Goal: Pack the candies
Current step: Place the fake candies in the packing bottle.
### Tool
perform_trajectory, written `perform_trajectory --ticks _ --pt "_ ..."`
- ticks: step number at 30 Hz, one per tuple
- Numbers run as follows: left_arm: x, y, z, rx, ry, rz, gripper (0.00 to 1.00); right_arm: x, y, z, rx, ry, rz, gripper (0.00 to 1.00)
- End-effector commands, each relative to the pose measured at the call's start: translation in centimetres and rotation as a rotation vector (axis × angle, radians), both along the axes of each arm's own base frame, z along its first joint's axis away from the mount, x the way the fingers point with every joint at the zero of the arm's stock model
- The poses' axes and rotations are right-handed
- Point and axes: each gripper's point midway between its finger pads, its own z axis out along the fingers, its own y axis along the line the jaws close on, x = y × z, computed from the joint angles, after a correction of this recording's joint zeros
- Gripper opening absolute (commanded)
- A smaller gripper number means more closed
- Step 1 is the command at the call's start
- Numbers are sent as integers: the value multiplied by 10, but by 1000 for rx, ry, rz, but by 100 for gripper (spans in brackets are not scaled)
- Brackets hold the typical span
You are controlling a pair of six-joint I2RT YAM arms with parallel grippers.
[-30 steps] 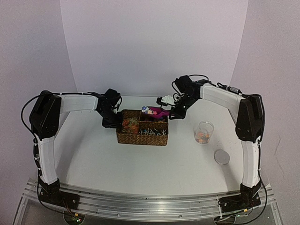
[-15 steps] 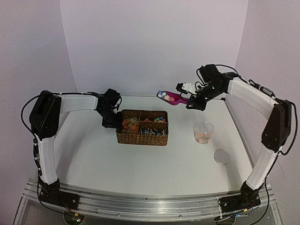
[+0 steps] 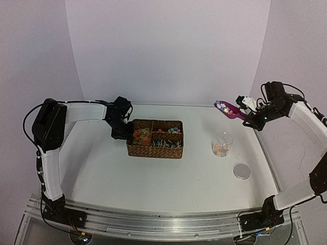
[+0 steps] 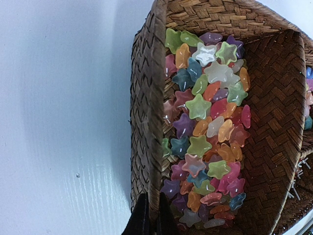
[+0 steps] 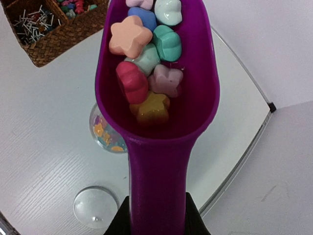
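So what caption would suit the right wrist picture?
Right gripper holding a magenta scoop of candies, the clear cup visible below it.

The right wrist view's top edge cuts off the tip of the scoop [image 5: 156, 122], whose handle hides most of the right gripper [image 5: 156, 221] and whose bowl hides part of the cup [image 5: 102, 134], while the basket [image 4: 146, 98] runs past the left wrist view's right and bottom edges.

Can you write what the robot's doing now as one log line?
right gripper: shut on scoop | scoop: holds candies, raised near cup | left gripper: shut on basket
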Motion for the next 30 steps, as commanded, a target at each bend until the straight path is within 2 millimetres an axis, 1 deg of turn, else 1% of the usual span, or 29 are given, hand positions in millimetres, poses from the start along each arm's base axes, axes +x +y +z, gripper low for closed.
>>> perform_trajectory --ticks 1,4,8,12,17,26,30 --pt "-4 7 -13 7 57 31 0 -17 -28 -1 36 -23 -27 0" --pt "-4 8 -14 8 58 33 0 -28 -40 -14 19 -6 -40 0" --pt "-3 10 -15 8 60 38 0 -40 -44 -23 -20 1 -17 0" --pt "-2 12 -15 6 62 42 0 -54 -48 -37 -72 68 14 0" --pt "-2 11 -17 3 68 43 0 -63 -60 -53 -167 141 40 0" --pt "-3 12 -18 2 74 47 0 -51 -69 -56 -258 170 60 0" --pt "-4 11 -21 1 83 48 0 -38 -69 -52 -292 165 60 0"
